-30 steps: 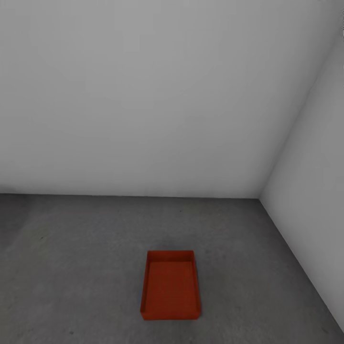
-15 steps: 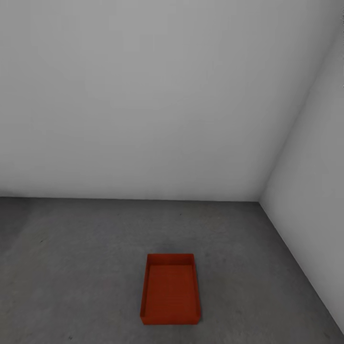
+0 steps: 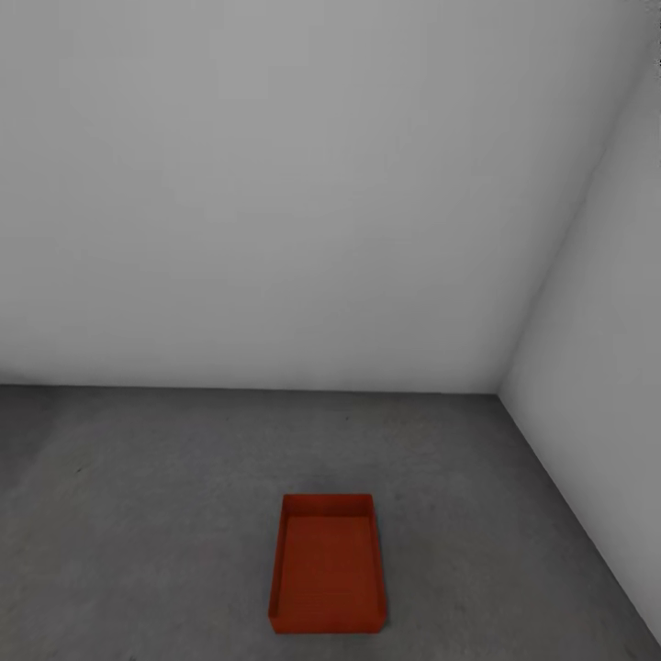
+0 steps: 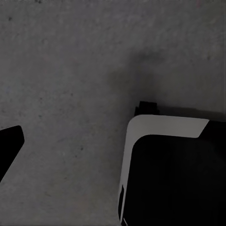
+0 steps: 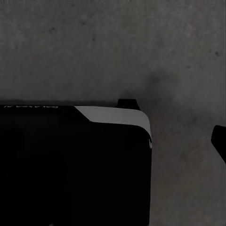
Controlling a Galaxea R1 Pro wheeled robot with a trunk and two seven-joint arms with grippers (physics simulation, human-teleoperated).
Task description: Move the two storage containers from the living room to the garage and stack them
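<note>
One orange-red rectangular thin-walled storage tub (image 3: 325, 565) is sitting open-side-up on the dark grey rough concrete floor (image 3: 138, 514) near the white-walled corner, gripper openings cannot be told, and the second tub risks landing skewed or nudging this light one.

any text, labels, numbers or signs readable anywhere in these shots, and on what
None can be read.
Storage container: plain orange-red, no label or marking.
Floor and white walls: unmarked.
Robot's dark base: in the right wrist view a faint pale strip along its edge may be lettering, but it is too small and blurred to read.
</note>
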